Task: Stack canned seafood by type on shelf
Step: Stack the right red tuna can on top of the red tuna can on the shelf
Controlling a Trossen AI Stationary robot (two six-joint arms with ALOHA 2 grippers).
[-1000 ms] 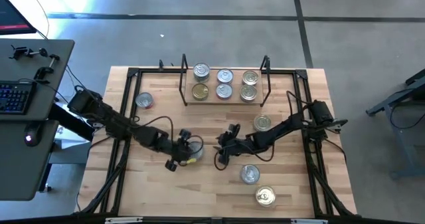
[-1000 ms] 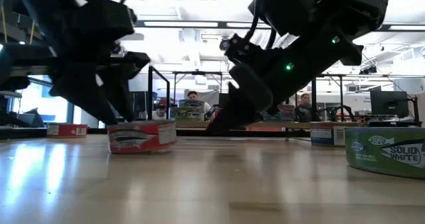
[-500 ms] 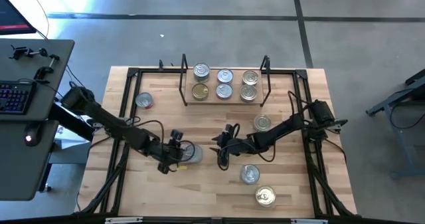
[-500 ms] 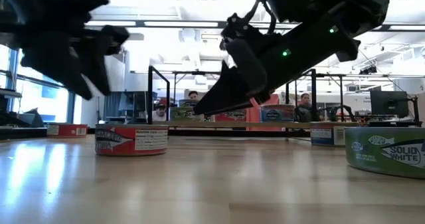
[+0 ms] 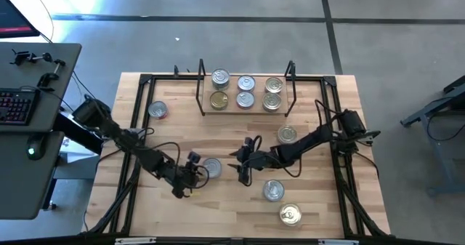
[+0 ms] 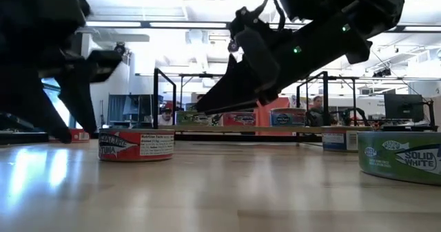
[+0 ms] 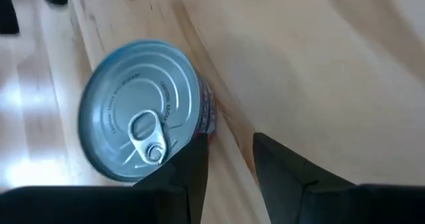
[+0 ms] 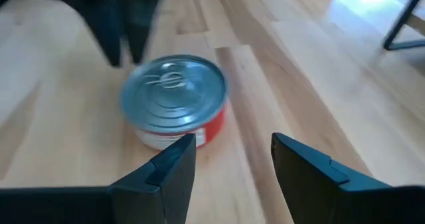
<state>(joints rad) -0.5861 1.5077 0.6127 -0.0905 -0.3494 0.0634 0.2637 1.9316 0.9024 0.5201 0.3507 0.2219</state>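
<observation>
Red-labelled tin [image 5: 211, 168] sits between left gripper [image 5: 190, 174] and right gripper [image 5: 242, 161].

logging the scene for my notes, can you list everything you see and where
loose cans: five on the table; red-labelled one centre, one far left, three on the right
shelf cans: six, silver and gold lids, in two rows on the shelf
shelf: one, black rods, wooden board, table's far side
table: one, light wood
keyboard: one, desk at left
left pincer: open, empty, beside the centre can
right pincer: open, empty, right of that can
</observation>
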